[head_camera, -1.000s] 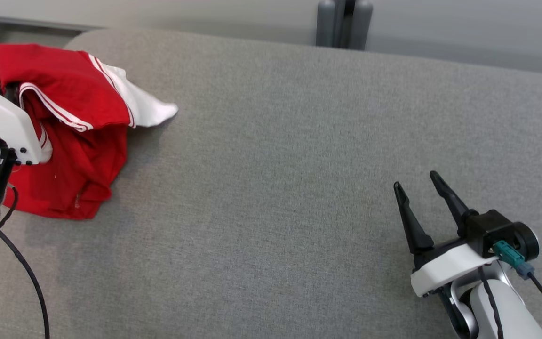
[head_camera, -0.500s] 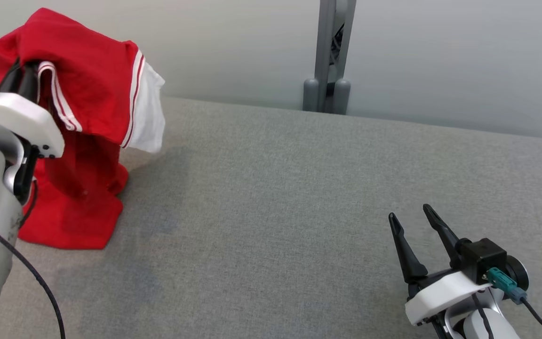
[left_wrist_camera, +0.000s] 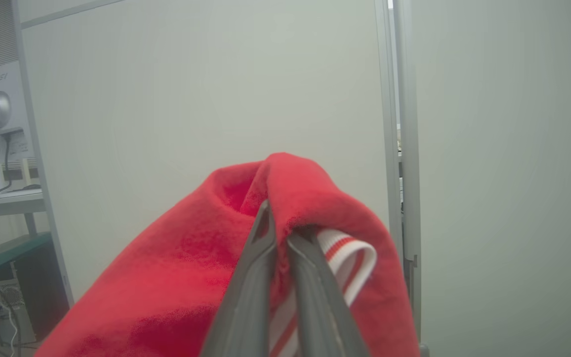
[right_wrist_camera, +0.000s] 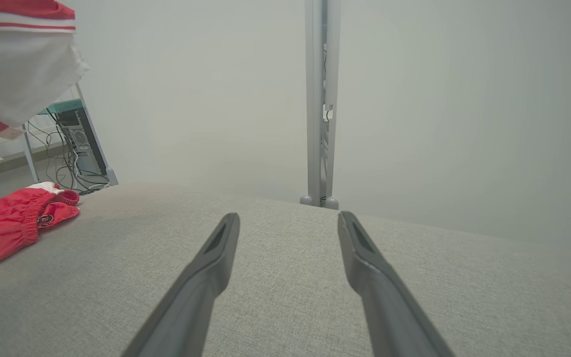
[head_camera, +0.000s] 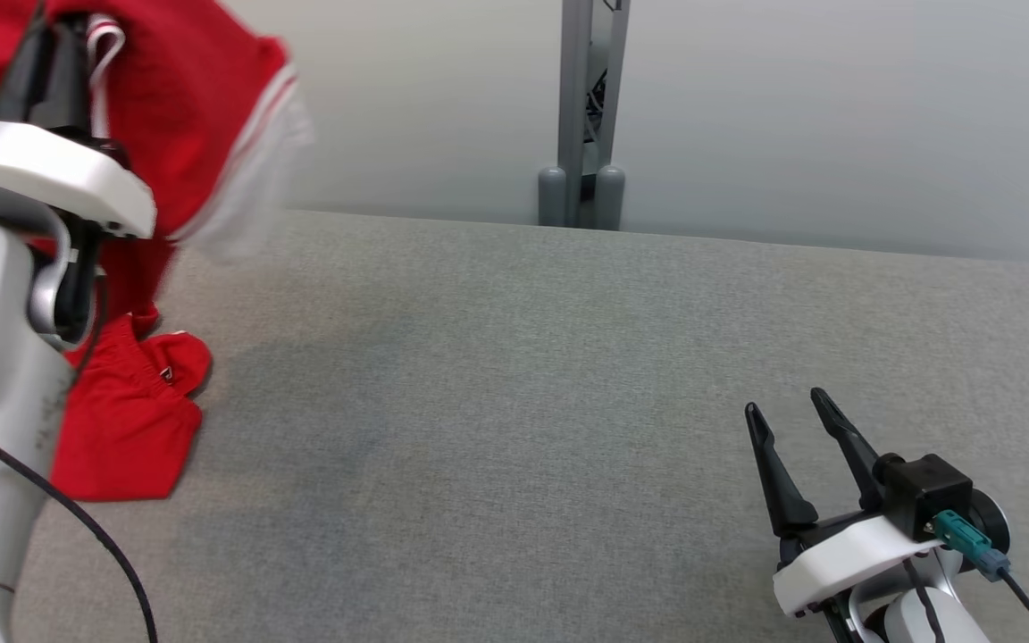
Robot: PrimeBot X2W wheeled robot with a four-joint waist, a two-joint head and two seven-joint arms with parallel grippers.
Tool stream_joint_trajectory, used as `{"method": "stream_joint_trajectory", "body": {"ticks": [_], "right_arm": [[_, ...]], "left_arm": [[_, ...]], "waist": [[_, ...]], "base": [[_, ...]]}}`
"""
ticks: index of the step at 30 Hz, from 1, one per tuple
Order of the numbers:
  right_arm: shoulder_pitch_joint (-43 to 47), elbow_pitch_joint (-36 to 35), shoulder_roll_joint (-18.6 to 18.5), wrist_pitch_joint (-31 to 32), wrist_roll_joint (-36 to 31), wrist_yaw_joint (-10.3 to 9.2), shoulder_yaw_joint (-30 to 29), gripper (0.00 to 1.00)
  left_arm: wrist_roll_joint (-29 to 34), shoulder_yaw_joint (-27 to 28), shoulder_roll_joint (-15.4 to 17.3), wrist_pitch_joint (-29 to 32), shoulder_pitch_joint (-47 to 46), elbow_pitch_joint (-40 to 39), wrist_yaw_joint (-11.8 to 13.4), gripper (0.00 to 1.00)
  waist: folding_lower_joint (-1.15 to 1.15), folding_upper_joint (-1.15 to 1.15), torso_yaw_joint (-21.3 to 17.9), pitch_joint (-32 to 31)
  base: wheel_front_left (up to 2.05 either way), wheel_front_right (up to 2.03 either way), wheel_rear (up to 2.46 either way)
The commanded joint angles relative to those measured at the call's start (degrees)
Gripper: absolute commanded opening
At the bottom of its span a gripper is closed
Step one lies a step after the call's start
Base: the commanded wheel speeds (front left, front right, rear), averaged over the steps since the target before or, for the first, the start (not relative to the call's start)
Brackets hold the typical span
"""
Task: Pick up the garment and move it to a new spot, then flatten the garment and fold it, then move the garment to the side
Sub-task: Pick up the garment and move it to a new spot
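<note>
A limp, light red-and-white fabric garment [head_camera: 211, 107] is pinched in the closed left claw [left_wrist_camera: 285, 223]. The empty right claw [head_camera: 785, 402] is spread wide; a hem is judged the best hold.

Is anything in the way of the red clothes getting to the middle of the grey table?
Nothing visible. The left gripper is shut on the garment, held up at the left with its lower end on the grey surface. The open right gripper sits far off at the right.

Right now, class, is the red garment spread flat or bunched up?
Bunched up. The left gripper, shut on the red garment, holds part aloft; the rest lies crumpled on the grey surface.
</note>
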Motion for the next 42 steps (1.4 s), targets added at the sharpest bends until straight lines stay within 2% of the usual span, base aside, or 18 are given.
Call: {"method": "stream_joint_trajectory", "body": {"ticks": [1,9,13,24,25,32,41,42], "right_arm": [[-0.42,-0.41,-0.28,-0.08,0.26,0.01,-0.42,1.00],[-1.01,-1.42,-0.28,-0.08,-0.76,0.01,-2.41,1.00],[-1.13,-2.13,-0.27,-0.08,-1.38,0.01,-4.10,1.00],[-2.33,-3.61,-0.29,-0.08,-2.69,0.01,-7.63,1.00],[-2.33,-3.61,-0.29,-0.08,-2.69,0.01,-7.63,1.00],[-3.46,-4.38,-0.26,-0.08,-1.22,0.01,-8.01,1.00],[-4.03,-4.80,-0.25,-0.08,1.15,0.01,-7.05,1.00],[-4.04,-4.79,-0.27,-0.08,1.41,0.01,-7.04,1.00]], "left_arm": [[0.54,0.57,-0.88,-0.22,1.40,-1.62,-0.39,0.00],[0.91,-0.51,-6.56,-0.22,5.86,-6.80,-3.09,0.00],[1.55,-3.50,-9.21,-0.22,7.57,-7.41,-4.33,0.00],[3.43,-10.57,-16.22,-0.18,9.88,-6.30,-5.35,0.00],[3.43,-10.57,-16.22,-0.18,9.88,-6.30,-5.35,0.00],[4.80,-12.90,-17.82,-0.21,8.79,-4.19,-6.18,0.00],[7.26,-16.68,-15.21,0.48,6.76,13.42,-6.62,0.00],[7.30,-16.82,-15.13,0.46,6.63,15.45,-6.63,0.22]], "waist": [[0.00,0.00,-0.70,-0.09],[0.00,0.00,-5.90,-0.38],[0.00,0.00,-9.48,-0.10],[0.00,0.00,-21.09,2.79],[0.00,0.00,-21.09,2.79],[0.00,0.00,-28.25,6.48],[0.00,0.00,-33.31,9.90],[0.00,0.00,-33.45,10.06]], "base": [[0.00,0.00,0.00],[0.00,0.00,0.00],[0.00,0.00,0.00],[0.00,0.00,0.00],[0.00,0.00,0.00],[0.00,0.00,0.00],[0.00,0.00,0.00],[0.00,0.00,0.00]]}}
